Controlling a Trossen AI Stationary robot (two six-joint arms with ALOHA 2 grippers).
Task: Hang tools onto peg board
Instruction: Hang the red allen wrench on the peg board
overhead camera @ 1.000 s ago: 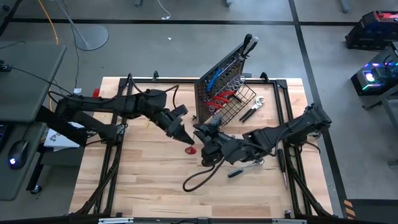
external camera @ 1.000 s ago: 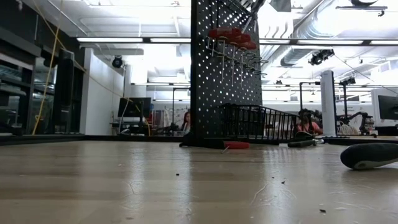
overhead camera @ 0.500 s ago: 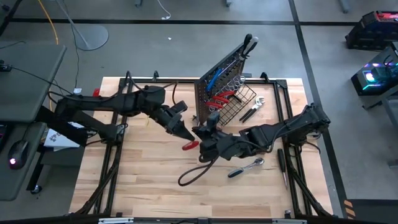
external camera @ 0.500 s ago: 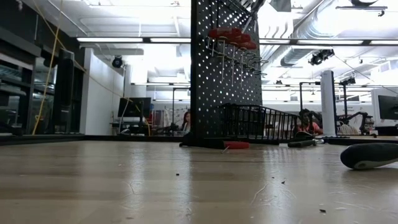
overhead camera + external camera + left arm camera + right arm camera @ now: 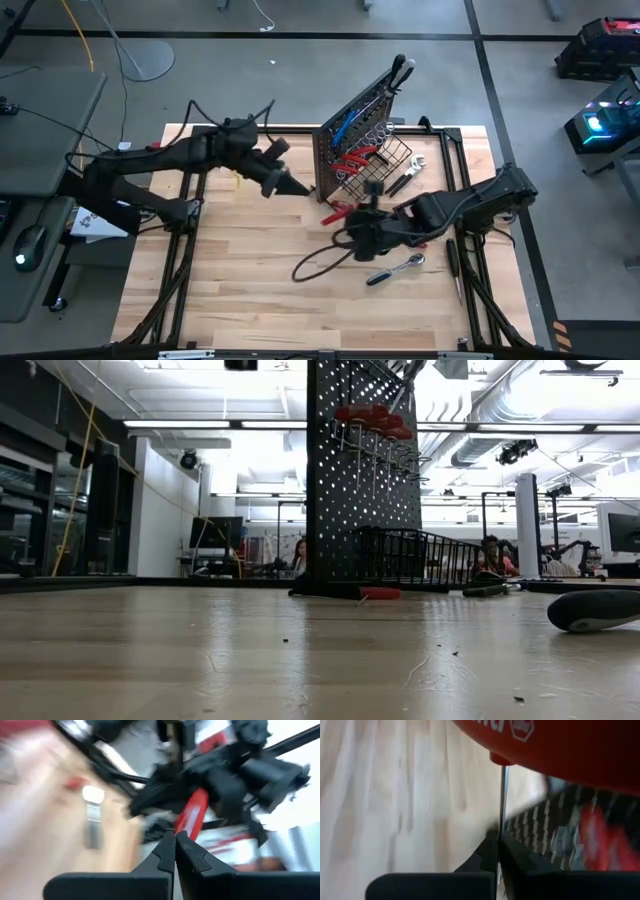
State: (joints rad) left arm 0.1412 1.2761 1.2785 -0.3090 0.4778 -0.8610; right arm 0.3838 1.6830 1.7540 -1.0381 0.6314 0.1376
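Near the middle of the table [image 5: 230,300], a light slab of wooden planks, the right gripper [image 5: 351,213] was closed on the thin steel shaft of a red-handled screwdriver [image 5: 334,211]. It held it just off the front foot of the peg board [image 5: 338,142]. In the right wrist view the smooth red handle [image 5: 560,745] filled the upper edge and was cut off there, and only part of its white printing showed. The shaft ran down into the pressed-together dark fingers [image 5: 487,852].

The left gripper [image 5: 298,189] hung close beside the board's near upright edge. Its fingers [image 5: 165,852] were pinched tip to tip with nothing seen between them. That wrist view was heavily blurred. A red bar lay beyond the tips, but I could not tell what it was.

The peg board stood upright toward the table's far edge, a black panel [image 5: 360,480] punched with rows of small holes. Red-handled screwdrivers [image 5: 375,415] hung high on it, a blue tool [image 5: 345,125] among them, and a black wire basket [image 5: 415,560] sat at its base. A silver wrench [image 5: 405,178] lay beside the basket, and a chrome ratchet [image 5: 395,268] lay nearer the front edge. In the low view a rounded black handle [image 5: 595,610] was cut off by the frame.
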